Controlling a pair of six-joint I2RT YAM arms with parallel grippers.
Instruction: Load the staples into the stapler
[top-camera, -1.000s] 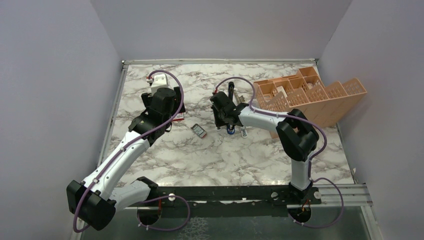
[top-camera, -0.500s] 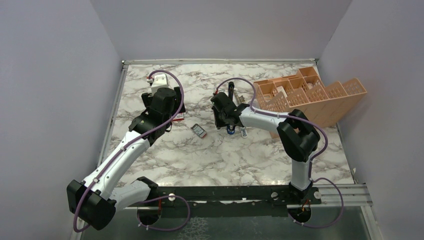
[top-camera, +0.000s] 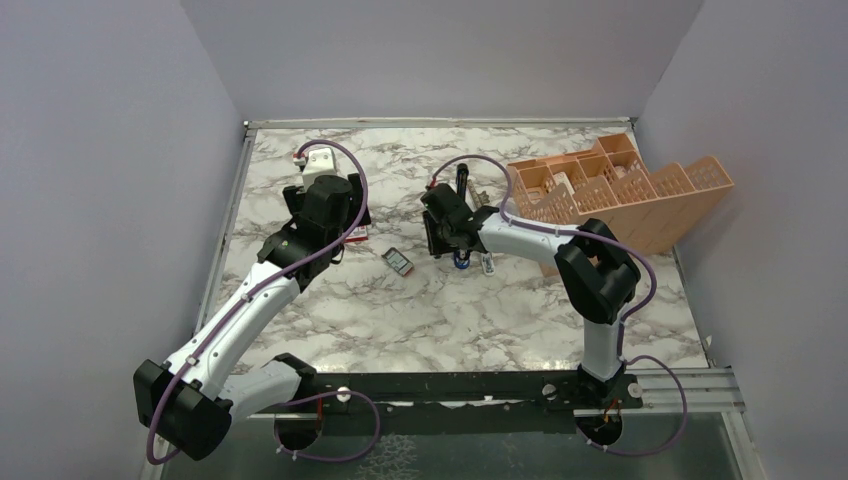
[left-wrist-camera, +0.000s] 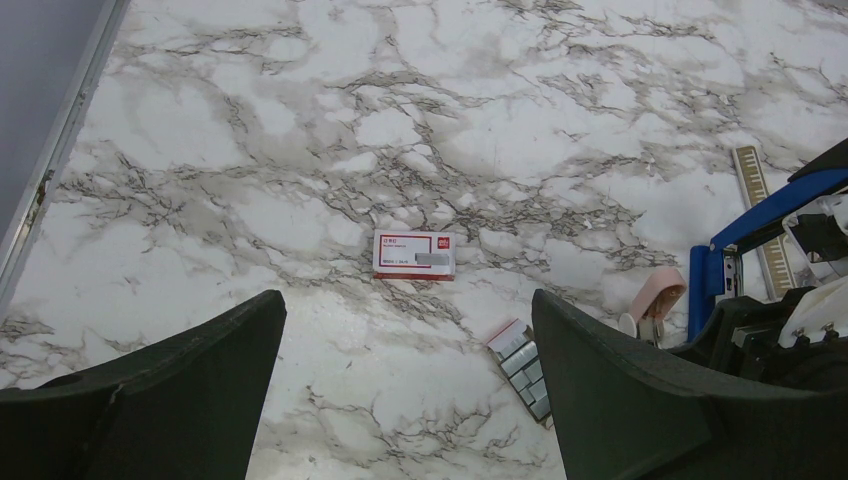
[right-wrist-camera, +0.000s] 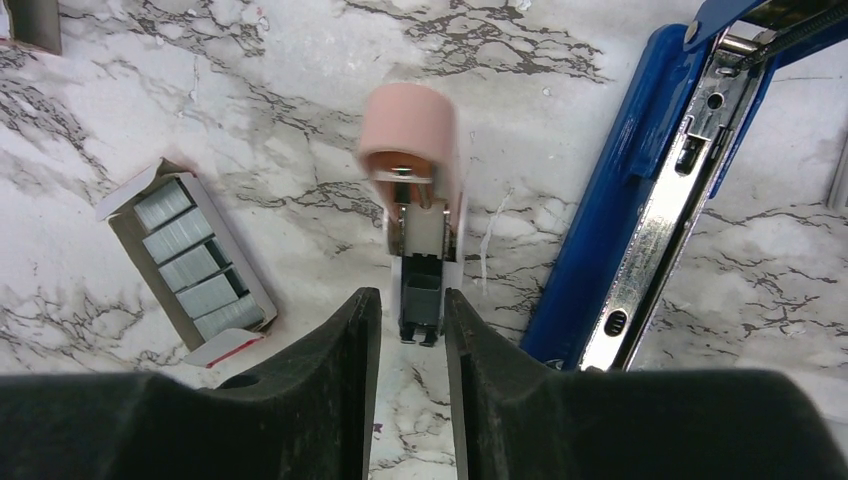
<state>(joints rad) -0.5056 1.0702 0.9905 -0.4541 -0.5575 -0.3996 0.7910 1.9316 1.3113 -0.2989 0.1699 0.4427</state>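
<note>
Right wrist view: staples (right-wrist-camera: 195, 262) sit at left of frame, several short silvery strips side by side in an open pale cardboard box with a red-and-white flap. Stapler (right-wrist-camera: 610, 210) at right of frame, blue, swung open, bare metal channel facing up.

Judgement: strips are very light and stiff, but brittle along their glued joints, so likely to snap or scatter if pinched hard. Best hold is across the long sides of one strip, lifted out level. Stapler looks rigid and heavier and should stay put.

Right gripper (right-wrist-camera: 410, 302): jaws a narrow gap apart, astride the dark end of a pink-and-white piece (right-wrist-camera: 415, 150). Cannot tell whether they pinch it.

Left gripper (left-wrist-camera: 405, 300): jaws wide apart, nothing between them, hanging above the red-and-white box (left-wrist-camera: 414, 255).

Table (left-wrist-camera: 250, 150): marble-pattern top, flat, probably slick, so the staple box may slide if nudged.

Top view: pale walls on three sides, orange compartment rack (top-camera: 620, 190) at right of frame.
</note>
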